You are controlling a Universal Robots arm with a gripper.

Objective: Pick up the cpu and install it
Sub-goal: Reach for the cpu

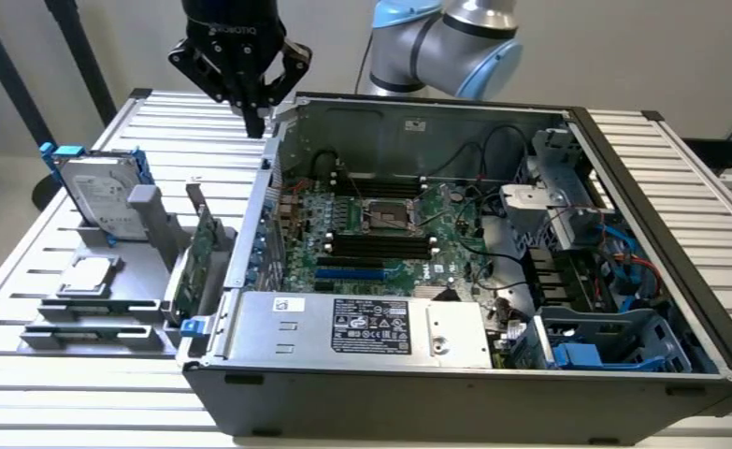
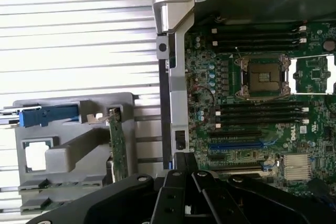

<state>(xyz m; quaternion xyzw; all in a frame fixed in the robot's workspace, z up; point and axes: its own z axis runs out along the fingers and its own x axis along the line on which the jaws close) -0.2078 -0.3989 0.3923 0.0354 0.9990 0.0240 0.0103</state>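
Observation:
The cpu is a small square silver chip lying flat in a grey holder on the slatted table, at the exterior view's left. The wrist view shows the cpu in the same holder. The open computer case lies beside it, and the empty processor socket sits mid-motherboard; the wrist view shows that socket too. My gripper hangs shut and empty above the case's far corner, well away from the cpu. Its black body shows in the wrist view.
A hard drive with blue rails stands upright in the holder behind the cpu. A green expansion card stands in the holder, on the side nearest the case wall. A silver box with a black label fills the case's near side. Cables crowd the exterior view's right.

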